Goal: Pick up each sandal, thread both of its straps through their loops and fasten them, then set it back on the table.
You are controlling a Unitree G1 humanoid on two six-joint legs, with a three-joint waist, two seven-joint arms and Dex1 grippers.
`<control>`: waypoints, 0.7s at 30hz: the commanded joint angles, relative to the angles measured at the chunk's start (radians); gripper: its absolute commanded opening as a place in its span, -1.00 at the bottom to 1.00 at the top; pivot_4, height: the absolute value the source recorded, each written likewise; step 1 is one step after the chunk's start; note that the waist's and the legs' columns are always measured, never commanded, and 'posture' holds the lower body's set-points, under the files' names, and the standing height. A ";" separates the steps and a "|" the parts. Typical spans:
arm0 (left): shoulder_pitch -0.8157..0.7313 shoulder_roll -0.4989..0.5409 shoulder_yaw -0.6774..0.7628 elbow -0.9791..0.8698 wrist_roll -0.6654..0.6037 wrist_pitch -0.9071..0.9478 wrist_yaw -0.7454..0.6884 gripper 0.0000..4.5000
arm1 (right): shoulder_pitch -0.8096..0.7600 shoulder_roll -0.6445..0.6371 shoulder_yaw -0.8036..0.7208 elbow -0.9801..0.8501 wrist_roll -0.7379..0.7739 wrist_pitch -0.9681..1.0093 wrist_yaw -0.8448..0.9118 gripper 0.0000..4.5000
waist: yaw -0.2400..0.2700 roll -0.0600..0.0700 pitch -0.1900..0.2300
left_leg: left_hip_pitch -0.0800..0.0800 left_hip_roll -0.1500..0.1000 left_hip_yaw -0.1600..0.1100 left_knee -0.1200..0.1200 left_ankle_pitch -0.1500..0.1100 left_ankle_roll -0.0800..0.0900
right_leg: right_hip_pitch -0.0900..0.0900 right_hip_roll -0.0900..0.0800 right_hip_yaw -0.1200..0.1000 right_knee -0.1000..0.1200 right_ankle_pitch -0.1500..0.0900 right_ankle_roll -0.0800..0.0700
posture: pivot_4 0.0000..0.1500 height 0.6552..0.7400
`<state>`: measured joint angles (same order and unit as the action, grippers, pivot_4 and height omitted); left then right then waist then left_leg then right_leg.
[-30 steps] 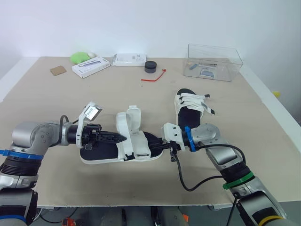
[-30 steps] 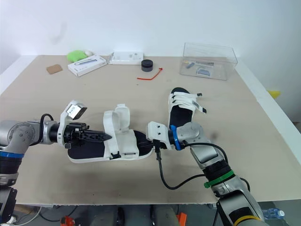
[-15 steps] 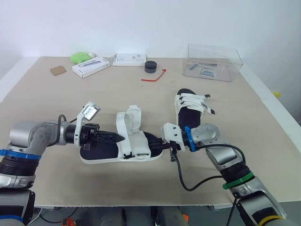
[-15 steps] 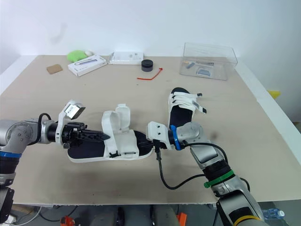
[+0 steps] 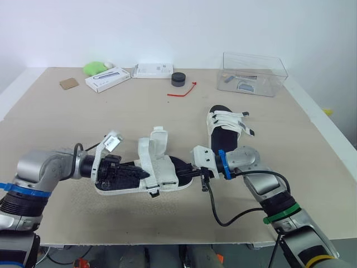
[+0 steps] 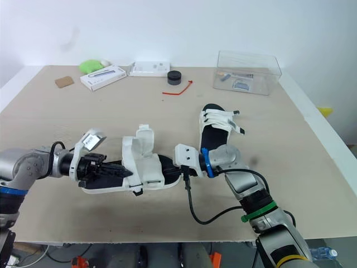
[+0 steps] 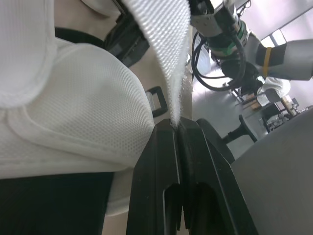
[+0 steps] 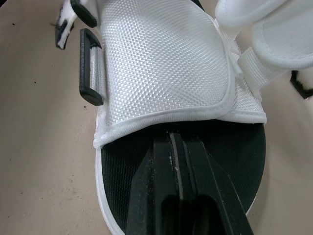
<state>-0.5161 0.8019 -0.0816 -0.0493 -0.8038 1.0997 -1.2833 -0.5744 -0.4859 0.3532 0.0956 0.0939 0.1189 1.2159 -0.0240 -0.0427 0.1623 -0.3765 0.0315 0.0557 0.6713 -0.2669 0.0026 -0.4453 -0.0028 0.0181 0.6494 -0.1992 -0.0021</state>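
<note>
An open sandal (image 5: 165, 174) with white straps and a black footbed lies at the table's middle front. My left gripper (image 5: 146, 174) reaches in from the left along its footbed and is shut on the edge of a white strap (image 7: 166, 54). A black loop (image 7: 154, 95) shows just past that strap. My right gripper (image 8: 172, 138) comes in from the sandal's other end, shut, its tips lying on the footbed (image 8: 122, 171) just short of the wide white strap (image 8: 161, 68). A second sandal (image 5: 226, 126) rests flat behind my right wrist, straps across it.
A clear plastic box (image 5: 254, 74) stands at the back right. A red string (image 5: 182, 90), a black round object (image 5: 178, 79), two white boxes (image 5: 107, 79), a green object (image 5: 95, 68) and a brown card (image 5: 69, 84) lie along the back. The table's front edge (image 5: 167, 243) is close.
My left gripper has dropped lower and pushed right, against the rear strap, and now pinches a strap. The strap has bent forward. The right gripper has held still.
</note>
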 commanded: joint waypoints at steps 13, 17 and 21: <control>-0.019 0.005 0.035 -0.056 -0.010 -0.033 0.004 -0.30 | -0.012 -0.002 -0.001 0.004 -0.005 -0.019 0.002 -1.00 | 0.000 0.000 0.000 | 0.001 0.000 -0.002 0.000 0.000 0.000 | 0.002 0.000 -0.001 0.000 0.000 0.000 | 1.00 1.00; -0.051 0.003 0.067 -0.033 -0.013 -0.040 0.015 -0.14 | -0.009 -0.003 0.000 0.002 -0.006 -0.023 0.004 -1.00 | 0.000 0.000 0.000 | 0.001 0.000 -0.002 0.000 0.000 0.000 | 0.002 0.000 -0.002 0.000 0.000 0.000 | 1.00 1.00; -0.080 -0.037 0.091 0.013 0.008 -0.061 0.067 -0.14 | -0.010 -0.001 0.002 0.004 -0.006 -0.024 0.005 -1.00 | 0.000 0.000 0.000 | 0.001 0.000 -0.002 0.000 0.000 0.000 | 0.002 0.000 -0.002 0.000 0.000 0.000 | 1.00 1.00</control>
<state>-0.5791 0.7751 -0.0182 -0.0429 -0.7918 1.0576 -1.2311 -0.5754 -0.4862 0.3532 0.1034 0.0914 0.1040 1.2184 -0.0236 -0.0426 0.1623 -0.3755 0.0312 0.0536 0.6715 -0.2668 0.0025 -0.4433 -0.0031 0.0164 0.6494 -0.1994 -0.0023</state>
